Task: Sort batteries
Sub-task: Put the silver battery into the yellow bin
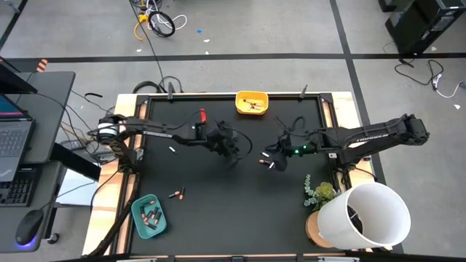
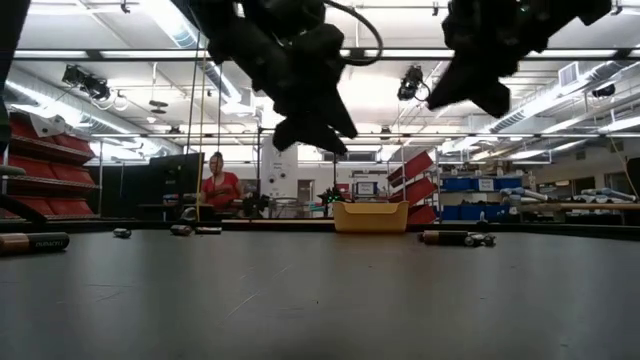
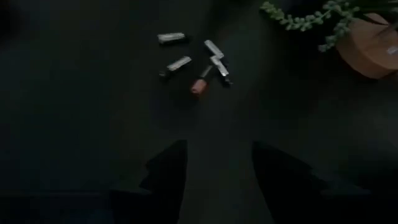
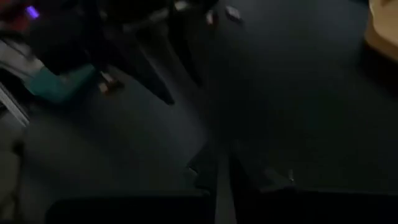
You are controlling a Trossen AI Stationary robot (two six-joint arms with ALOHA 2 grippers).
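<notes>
Black matting covers the table (image 1: 218,218), and the batteries lie scattered on it in small groups. A cluster of silvery ones with one copper-ended cell (image 3: 199,86) sits near the middle, just ahead of the left gripper (image 3: 214,171), whose fingers stand apart with nothing between them, poised above the mat. That spread looks like readiness to come down over one of the cells. The right gripper (image 4: 222,171) hangs nearby over the same cluster, its fingers nearly together with only a narrow slit showing; no battery shows between them, though the wrist view is dim, so I may be missing something small.

Sorting is partly done, by the look of it: a teal tray (image 1: 148,216) at the front left corner already holds several copper-and-black batteries, while a yellow tray (image 1: 252,102) at the far edge holds a few more. Two loose cells (image 1: 177,193) lie near the teal tray, probably awaiting pickup.
</notes>
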